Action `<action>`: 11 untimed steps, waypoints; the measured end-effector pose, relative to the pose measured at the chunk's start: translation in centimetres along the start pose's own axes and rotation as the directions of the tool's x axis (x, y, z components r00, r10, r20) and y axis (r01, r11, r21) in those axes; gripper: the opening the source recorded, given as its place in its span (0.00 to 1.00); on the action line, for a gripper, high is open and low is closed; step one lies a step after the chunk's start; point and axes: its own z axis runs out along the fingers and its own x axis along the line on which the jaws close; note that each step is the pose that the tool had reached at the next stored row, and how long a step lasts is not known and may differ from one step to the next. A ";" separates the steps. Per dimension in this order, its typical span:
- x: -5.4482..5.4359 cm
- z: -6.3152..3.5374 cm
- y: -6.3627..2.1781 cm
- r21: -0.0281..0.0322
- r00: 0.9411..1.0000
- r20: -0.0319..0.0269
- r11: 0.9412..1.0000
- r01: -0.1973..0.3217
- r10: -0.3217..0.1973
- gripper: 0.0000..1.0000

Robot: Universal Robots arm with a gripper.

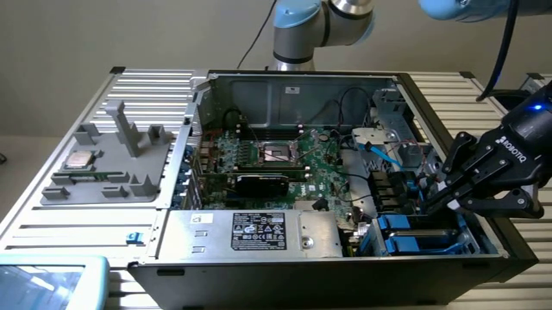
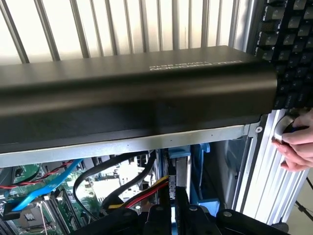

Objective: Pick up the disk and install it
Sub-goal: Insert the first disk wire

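Slatted metal table [image 1: 61,229], open computer case [image 1: 293,97], hand [image 2: 173,198] clamped narrow on the disk [image 2: 182,169], edge-on between its fingertips

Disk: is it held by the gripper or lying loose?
Held. In the wrist view the disk, silver with a blue end, stands on edge between the gripper's shut fingers.

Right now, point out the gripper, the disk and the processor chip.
gripper [image 1: 431,197]: exterior view, midway between its fingertips.
disk [image 2: 182,172]: wrist view, on its silver edge, seen end-on.
processor chip [image 1: 82,159]: exterior view, on the middle of its silver lid.
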 end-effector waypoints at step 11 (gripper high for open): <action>0.2 0.10 0.29 0.002 1.000 -0.002 1.000 -0.005 0.005 0.16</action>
